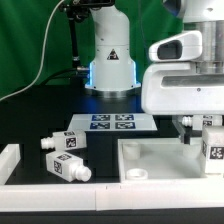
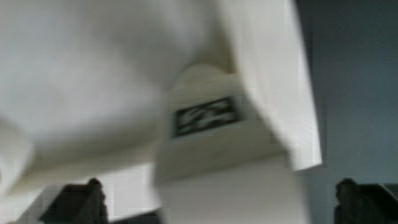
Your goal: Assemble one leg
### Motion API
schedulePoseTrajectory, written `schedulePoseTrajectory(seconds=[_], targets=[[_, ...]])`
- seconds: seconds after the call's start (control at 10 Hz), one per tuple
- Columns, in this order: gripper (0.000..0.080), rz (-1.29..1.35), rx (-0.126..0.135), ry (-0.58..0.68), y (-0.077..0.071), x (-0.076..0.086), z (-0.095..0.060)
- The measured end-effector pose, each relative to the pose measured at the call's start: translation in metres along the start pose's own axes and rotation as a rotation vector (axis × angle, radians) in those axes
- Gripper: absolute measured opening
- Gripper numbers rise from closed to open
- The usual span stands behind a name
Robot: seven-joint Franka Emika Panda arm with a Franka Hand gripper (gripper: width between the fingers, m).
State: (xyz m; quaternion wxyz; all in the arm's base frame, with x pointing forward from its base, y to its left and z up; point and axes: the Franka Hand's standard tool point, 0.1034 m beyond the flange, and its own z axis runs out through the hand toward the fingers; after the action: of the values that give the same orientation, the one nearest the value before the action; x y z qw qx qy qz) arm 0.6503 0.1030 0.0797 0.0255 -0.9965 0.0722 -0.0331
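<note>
Broadly, we see the arm's white body filling the exterior view's right, bent low over the tabletop [image 1: 160, 160], the large white tray-like square lying flat on the black table [image 1: 30, 115]. We judge it lies flat so that its corner holes face up for legs to be pushed in. Behind it the marker board [image 1: 110, 122] lies flat on the table, near the arm's base. On the exterior view's left, two spare legs [image 1: 66, 155] lie on their sides just beside each other, well apart from the arm, apparently waiting their turn. The leg [image 1: 214, 150] in play stands upright at the exterior view's right edge, over the tabletop's far right part, a tag on its face. The gripper [image 1: 208, 128] sits directly above it, largely hidden by the arm. In the wrist view the same leg [image 2: 222, 150] rises between the two dark fingertips [image 2: 71, 203], its tag facing the camera. The fingers stand either side of it, open and apart from it. We judge the leg is kept upright so that its peg can enter a corner hole.
</note>
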Motion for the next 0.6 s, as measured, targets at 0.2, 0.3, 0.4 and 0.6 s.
schedulePoseTrajectory(seconds=[0.2,0.3,0.4,0.6], targets=[[0.0649,-0.080,-0.005,0.014,-0.0018,-0.0041,0.0057],[0.0551,-0.062,-0.006,0.015,-0.0011,-0.0036,0.0054],[0.0403,-0.063,-0.006,0.015,-0.0010,-0.0036,0.0055],[0.0285,0.063,-0.004,0.015,-0.0012,-0.0037,0.0057]])
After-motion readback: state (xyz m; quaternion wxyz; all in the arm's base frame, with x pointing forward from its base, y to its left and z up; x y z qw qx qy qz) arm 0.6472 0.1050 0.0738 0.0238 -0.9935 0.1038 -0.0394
